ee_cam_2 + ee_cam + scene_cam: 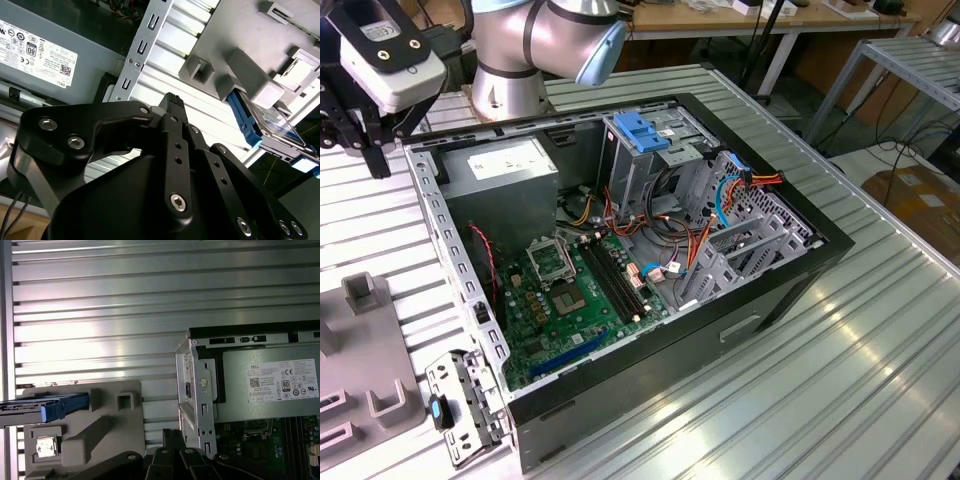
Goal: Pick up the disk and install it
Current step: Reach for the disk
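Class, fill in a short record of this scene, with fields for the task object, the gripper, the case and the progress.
Task object: flat grey-metal disk with bright blue carrier rail, lying on the grey plastic fixture
Gripper: black gripper over the ribbed metal table, apart from the disk
Case: open black computer case on the table
Progress: disk not yet picked up

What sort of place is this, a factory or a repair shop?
Most likely a robotics lab or test workshop: a robot arm stands on a ribbed metal table beside an opened desktop computer, with plain workbenches behind.
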